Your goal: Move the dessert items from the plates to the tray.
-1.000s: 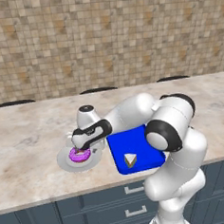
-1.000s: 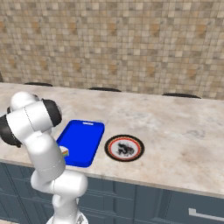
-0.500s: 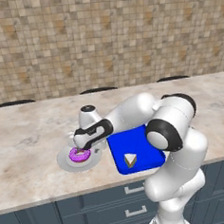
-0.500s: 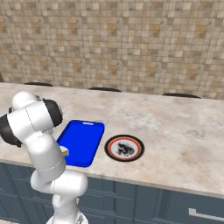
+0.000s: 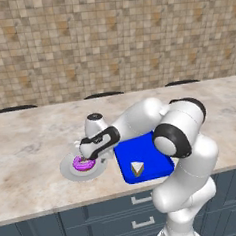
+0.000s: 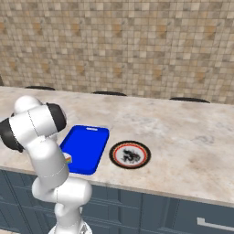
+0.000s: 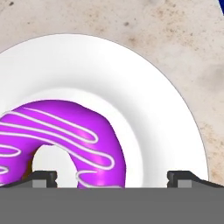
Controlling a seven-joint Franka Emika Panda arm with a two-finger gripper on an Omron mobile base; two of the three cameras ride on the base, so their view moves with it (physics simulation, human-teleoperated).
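At centre left of the left base view the gripper (image 5: pixel 83 160) hangs just over the doughnut (image 5: pixel 84 164) on the grey plate (image 5: pixel 69 171), fingers spread. The wedge (image 5: pixel 137 168) lies in the tray (image 5: pixel 128 156); the patterned plate (image 6: pixel 130 154) sits beside it.

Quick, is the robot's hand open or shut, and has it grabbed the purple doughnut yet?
Gripper: open, holding nothing. One of its fingers sits over the doughnut, the other over the bare light plate.
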